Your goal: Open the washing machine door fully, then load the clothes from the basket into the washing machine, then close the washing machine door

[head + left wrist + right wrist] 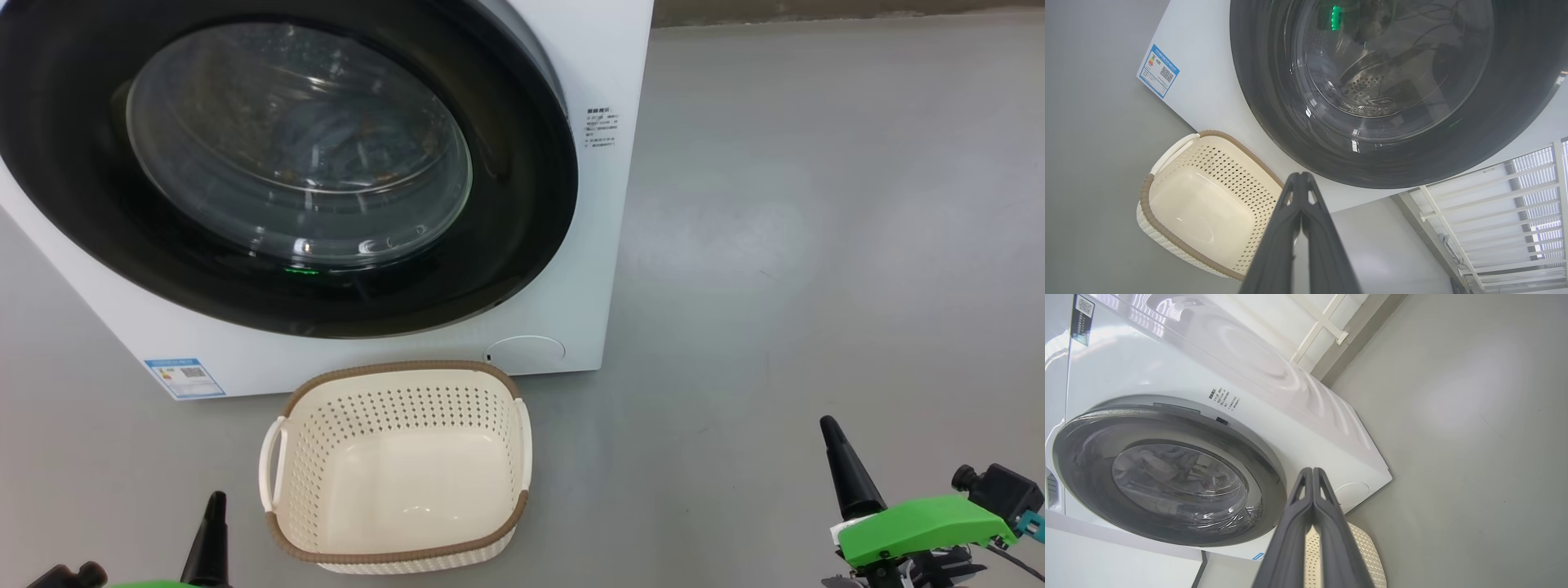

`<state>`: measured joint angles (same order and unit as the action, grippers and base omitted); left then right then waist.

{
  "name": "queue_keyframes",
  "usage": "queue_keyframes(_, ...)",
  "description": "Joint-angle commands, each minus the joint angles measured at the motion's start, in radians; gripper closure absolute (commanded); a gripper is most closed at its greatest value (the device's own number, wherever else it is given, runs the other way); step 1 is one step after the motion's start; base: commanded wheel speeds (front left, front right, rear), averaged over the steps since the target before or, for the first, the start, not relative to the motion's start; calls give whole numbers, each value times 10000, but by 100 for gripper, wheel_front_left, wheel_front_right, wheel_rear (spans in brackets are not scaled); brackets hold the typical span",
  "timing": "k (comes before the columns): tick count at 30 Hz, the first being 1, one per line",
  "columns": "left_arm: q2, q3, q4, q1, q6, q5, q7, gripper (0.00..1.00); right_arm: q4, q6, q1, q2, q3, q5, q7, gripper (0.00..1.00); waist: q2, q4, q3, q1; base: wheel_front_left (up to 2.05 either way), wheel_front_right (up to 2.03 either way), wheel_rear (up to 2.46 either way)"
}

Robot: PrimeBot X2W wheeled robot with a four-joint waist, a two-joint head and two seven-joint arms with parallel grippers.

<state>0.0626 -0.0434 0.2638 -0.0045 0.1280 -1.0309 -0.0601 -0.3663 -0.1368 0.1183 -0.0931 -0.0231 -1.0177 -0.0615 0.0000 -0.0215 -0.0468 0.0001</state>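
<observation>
My left pincer (1300,179) has its two dark fingers pressed together, nothing between them. My right pincer (1312,473) is the same, tips meeting and carrying nothing. Both hang low over the grey floor (775,286), fingers pointing toward the machine.

Just to the right of my left pincer stands the basket (392,408), bare inside down to its cream bottom. Its long axis runs side to side, parallel with the front of the washing machine (608,65), and its far rim sits just beside that white front. The right pincer is well apart from the basket, out past the machine's right corner.

Ahead and above the basket is the washing machine door (506,245). Its black rim lies against the front panel, so I judge it closed, though I cannot tell whether the latch has caught. Through the glass I make out bluish folds with brown flecks in the drum, which I take for the clothes (326,135). Reflections blur them, so I will not swear to it.

With the basket emptied and the door to, I reckon the job is at or near its end. If the door wants a last push, the left arm is nearer. It would go straight forward and up, clearing the basket's left handle.
</observation>
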Motion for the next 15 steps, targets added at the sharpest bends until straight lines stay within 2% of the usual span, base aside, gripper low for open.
queue_keyframes(1,112,-263,-193,-448,19,-320,106,100,334,34,60,-10,-2,-368,101,100,0,9,17,-1,0,0,0)
queue_keyframes(15,59,-366,-191,-587,21,-1607,488,100,542,41,21,88,-212,-1677,486,100,0,58,116,-1,0,0,0)
